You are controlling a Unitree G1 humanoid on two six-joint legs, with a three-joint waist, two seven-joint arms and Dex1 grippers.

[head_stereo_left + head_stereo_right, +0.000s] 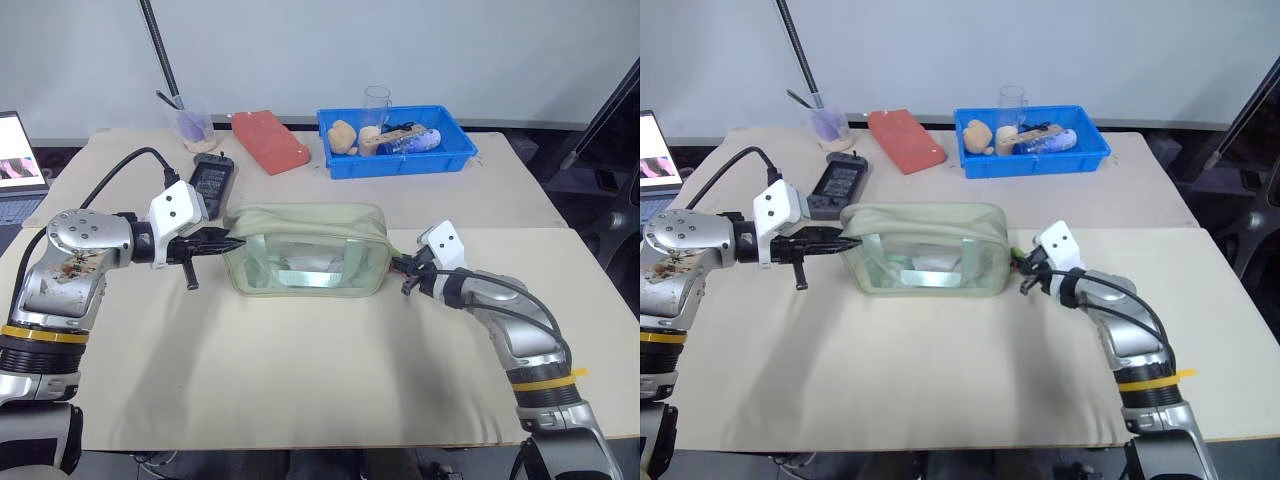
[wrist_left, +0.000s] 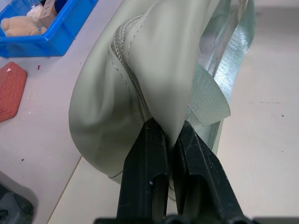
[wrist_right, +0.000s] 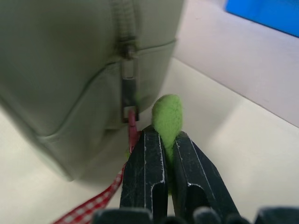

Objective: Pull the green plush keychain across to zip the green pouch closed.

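I read this as the end of the zip stroke. My right claw [image 3: 163, 154] is clamped on the keychain [image 3: 167, 116] just off the pouch's [image 1: 305, 250] right end, and in the right wrist view the metal slider [image 3: 127, 91] sits at that end of the zipper with the teeth above it closed. My left claw [image 2: 167, 140] is pinched tight on a fold of fabric at the pouch's left end, bracing it.

From here I judge the zip nearly or fully home, though I cannot see the whole run of teeth. The next move calls for a check that the slider has hit its stop, perhaps a last short tug away from the left claw, then letting go of the plush before the pouch is released. Pulling harder risks dragging the pouch off the brace or straining the red-checked cord [image 3: 93, 205].

The pouch sits mid-bench, closer to the far edge than the near one, in front of the blue tray [image 1: 395, 160]. It is pale sage, soft-sided, with a clear front window and a webbing strap. The keychain is a small lime plush ball, squeezed flat between the fingers.
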